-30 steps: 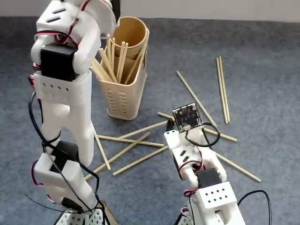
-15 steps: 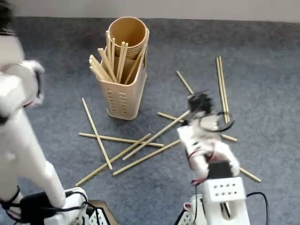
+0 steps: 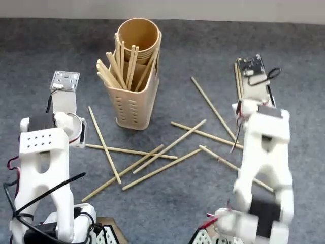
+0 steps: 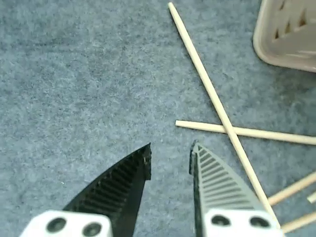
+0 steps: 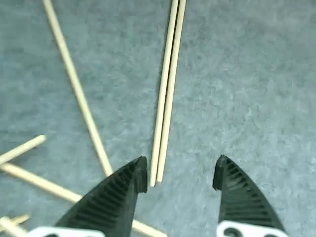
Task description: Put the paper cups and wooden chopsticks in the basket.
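Chopsticks point(image 3: 104, 145) lying loose left of the basket point(image 3: 133, 104) seem to be what the left arm point(image 3: 43, 147) is placed for. Its jaws hang over the grey tabletop point(image 3: 30, 61) on that side, parted a modest way and holding nothing. One long stick point(image 4: 214, 94) runs just beside the pale jaw and crosses another point(image 4: 276, 136). (A small shift toward the basket would likely bring that stick between them.)

The basket stands upright and already holds the paper cups point(image 3: 139, 35), nested at its far side. A sheaf of sticks point(image 3: 122, 66) leans against them, so the cups' share looks done. Just right of the basket, more scattered sticks point(image 3: 188, 133) lie crossed on the tabletop.

Farther right, well apart from the basket, the right arm point(image 3: 264, 147) points its jaws down at a pair point(image 5: 169, 89) lying side by side and touching. These jaws are spread wide and empty, with the pair's near ends between them and closer to one jaw. The wide gap probably serves to take both sticks at once.
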### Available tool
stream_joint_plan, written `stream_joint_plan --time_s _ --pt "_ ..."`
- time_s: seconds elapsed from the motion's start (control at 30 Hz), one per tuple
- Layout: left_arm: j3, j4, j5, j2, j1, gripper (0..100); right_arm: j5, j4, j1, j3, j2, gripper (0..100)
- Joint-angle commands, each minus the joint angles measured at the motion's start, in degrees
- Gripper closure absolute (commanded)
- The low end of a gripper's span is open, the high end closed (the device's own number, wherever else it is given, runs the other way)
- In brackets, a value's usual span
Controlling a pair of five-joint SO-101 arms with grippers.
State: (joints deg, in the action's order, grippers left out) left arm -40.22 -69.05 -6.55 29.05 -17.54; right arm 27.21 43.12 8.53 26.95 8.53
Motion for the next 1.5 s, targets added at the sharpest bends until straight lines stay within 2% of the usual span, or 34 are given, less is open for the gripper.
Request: stream_joint_plan --time_s 0.0,0.17,0.27,0.4,0.47,0.57,0.63,0.7,0.77,0.93,1.13,1.3,1.47 --pt "-1.7 4.9 2.0 2.2 -2.0 84 3.2 0.2 1.4 -16.4 -19.9 77.4" --pt "-2.5 5.5 2.0 2.0 -2.4 84 2.8 0.4 0.7 -29.9 -37.4 77.4" --pt "-4.9 8.6 2.1 2.0 -2.4 84 1.0 0.7 0.5 -35.8 -45.1 77.4" --pt "-6.2 10.1 2.1 2.3 -2.4 84 -1.4 6.3 0.6 -43.4 -51.9 77.6" --pt "-6.2 10.2 2.1 2.3 -2.4 84 -1.7 9.6 0.6 -46.6 -54.6 82.7" --pt "-6.4 10.3 2.1 2.3 -2.4 84 -1.8 14.3 0.7 -51.2 -57.8 99.8" --pt "-6.4 10.3 2.1 2.3 -2.4 84 -1.8 17.2 0.8 -53.8 -59.6 97.4" --pt "-6.5 10.3 2.1 2.3 -2.4 84 -2.1 19.6 0.9 -55.7 -60.4 99.5" --pt "-6.5 10.5 2.1 2.3 -2.4 84 -6.6 21.1 1.5 -57.8 -60.1 99.2" --pt "-6.5 10.6 2.1 2.0 -2.3 84 -14.8 27.6 2.6 -67.0 -51.5 99.2" --pt "-6.5 10.6 2.1 1.9 -2.3 84 -23.2 36.8 -2.0 -77.1 -29.8 99.2" --pt "-6.5 10.6 2.1 1.9 -2.3 84 -26.0 36.8 -11.8 -77.8 -11.0 99.2" --pt "-7.1 10.6 2.1 1.9 -2.3 84 -27.2 29.2 -24.2 -74.0 0.1 99.2"
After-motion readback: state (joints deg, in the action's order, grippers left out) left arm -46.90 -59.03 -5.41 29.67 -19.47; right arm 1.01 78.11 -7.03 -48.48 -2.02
